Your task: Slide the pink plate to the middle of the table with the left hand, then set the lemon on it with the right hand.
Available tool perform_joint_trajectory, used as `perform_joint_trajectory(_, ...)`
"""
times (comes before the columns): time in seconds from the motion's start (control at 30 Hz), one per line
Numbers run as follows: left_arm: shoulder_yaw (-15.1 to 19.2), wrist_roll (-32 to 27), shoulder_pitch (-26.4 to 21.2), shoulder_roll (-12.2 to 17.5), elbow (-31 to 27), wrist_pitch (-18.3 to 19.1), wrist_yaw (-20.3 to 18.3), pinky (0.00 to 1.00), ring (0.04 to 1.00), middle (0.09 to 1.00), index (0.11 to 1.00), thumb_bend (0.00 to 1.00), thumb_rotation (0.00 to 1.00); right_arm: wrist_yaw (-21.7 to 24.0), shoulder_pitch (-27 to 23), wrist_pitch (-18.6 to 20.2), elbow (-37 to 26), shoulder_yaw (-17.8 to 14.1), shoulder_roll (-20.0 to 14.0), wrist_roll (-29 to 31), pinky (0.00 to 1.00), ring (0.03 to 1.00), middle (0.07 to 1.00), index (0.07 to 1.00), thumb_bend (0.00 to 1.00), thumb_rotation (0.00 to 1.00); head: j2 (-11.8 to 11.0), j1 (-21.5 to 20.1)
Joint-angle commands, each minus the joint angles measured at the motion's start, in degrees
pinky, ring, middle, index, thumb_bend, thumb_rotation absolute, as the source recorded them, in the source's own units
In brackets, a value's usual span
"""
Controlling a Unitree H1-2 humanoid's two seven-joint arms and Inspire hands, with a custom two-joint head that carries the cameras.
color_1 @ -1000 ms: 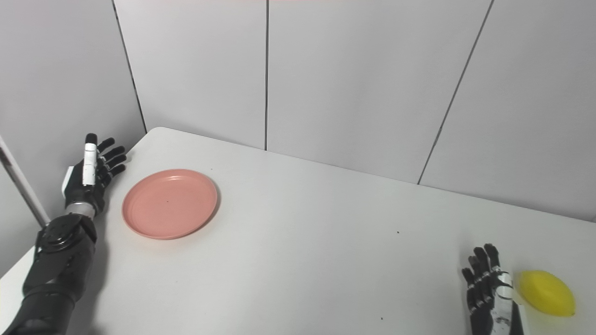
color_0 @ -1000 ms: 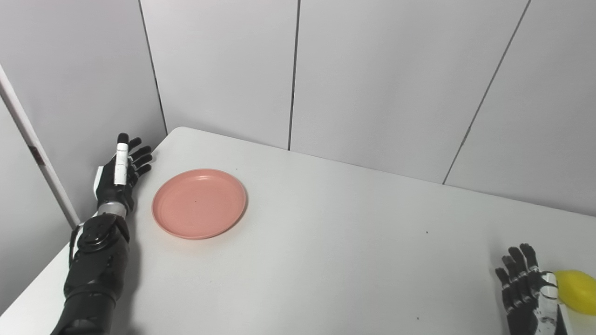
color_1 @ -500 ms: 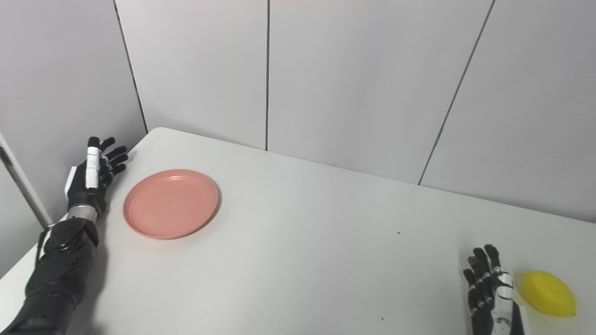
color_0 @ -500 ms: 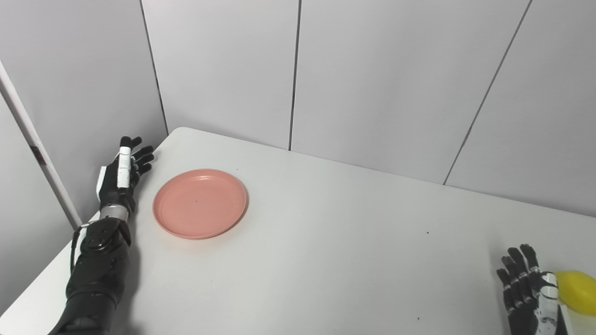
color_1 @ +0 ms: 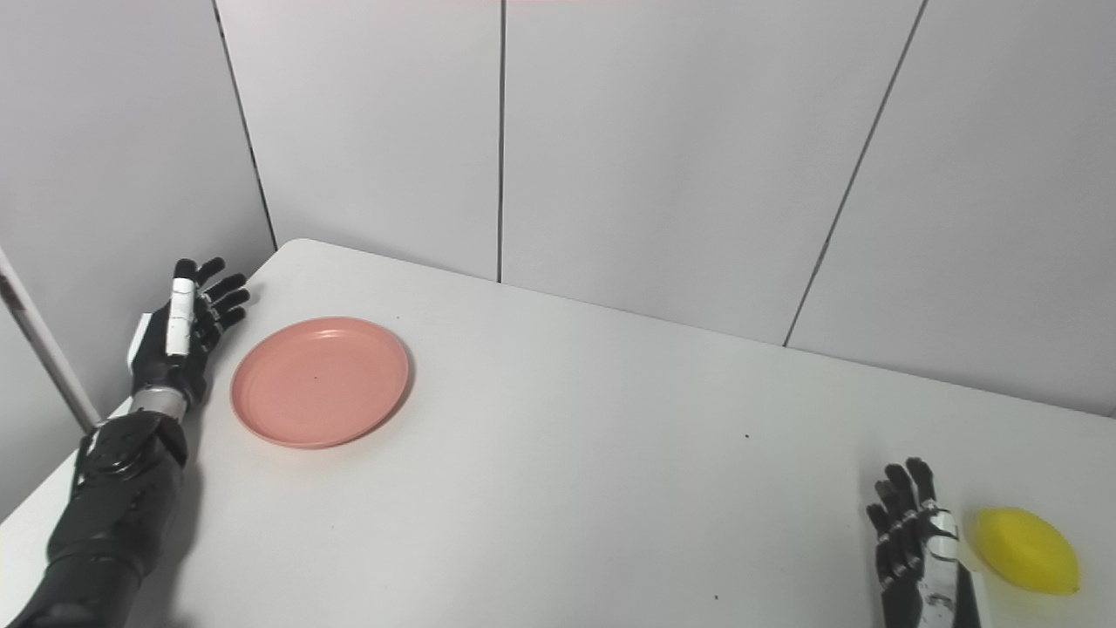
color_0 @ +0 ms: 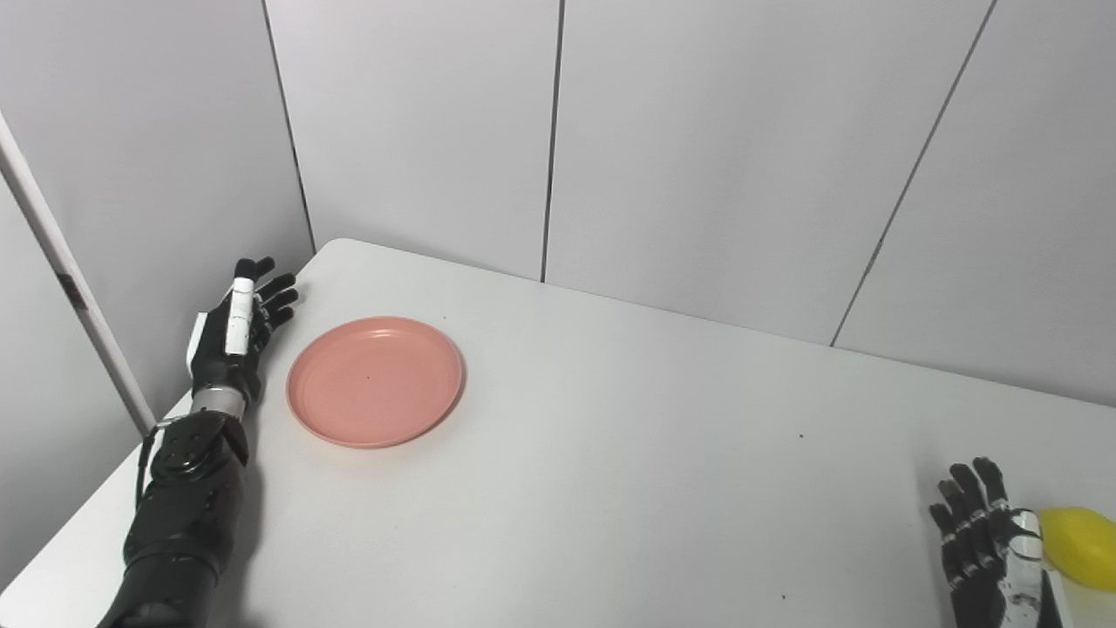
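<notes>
A round pink plate point(color_0: 374, 381) lies flat on the white table point(color_0: 610, 453), toward its far left corner. My left hand point(color_0: 234, 336) stands open at the table's left edge, fingers stretched forward, a short gap away from the plate's left rim and holding nothing. A yellow lemon point(color_1: 1026, 550) rests near the front right corner. My right hand point(color_1: 914, 545) is open just left of the lemon, fingers up, not closed on it. In the left eye view the lemon point(color_0: 1079, 547) is partly cut by the picture's edge.
Grey wall panels point(color_0: 697, 148) rise right behind the table's far edge. A white post point(color_0: 70, 279) leans beside the left edge, close to my left arm. A few small dark specks point(color_0: 799, 436) dot the tabletop.
My left hand has moved a little to the right and slightly back, closer to the plate's left rim. Plate, lemon and right hand have stayed where they were.
</notes>
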Motion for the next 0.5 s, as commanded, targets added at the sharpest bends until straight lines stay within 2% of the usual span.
perform_joint_trajectory(0.0,-0.65,-0.02,0.44,-0.79,-1.87,1.38,-0.15,0.82,0.799,0.794,0.832,1.00,0.88,-0.03,3.65,0.75,3.01,0.90,1.96,0.53,1.00,0.969,0.946,0.964,0.68,1.00,0.02,-0.07)
perform_joint_trajectory(0.3,-1.48,-0.51,0.91,-1.12,-1.69,0.59,-1.15,0.82,0.795,0.785,0.829,1.00,0.89,0.24,3.33,0.37,3.74,0.81,1.99,0.84,1.00,0.971,0.949,0.961,0.70,1.00,-0.06,-0.22)
perform_joint_trajectory(0.47,-1.76,-0.65,1.92,-1.43,-4.42,2.31,-1.25,0.82,0.794,0.785,0.836,0.98,0.90,0.13,3.42,0.60,3.41,0.97,1.96,0.56,1.00,0.970,0.947,0.961,0.69,1.00,0.06,-0.27)
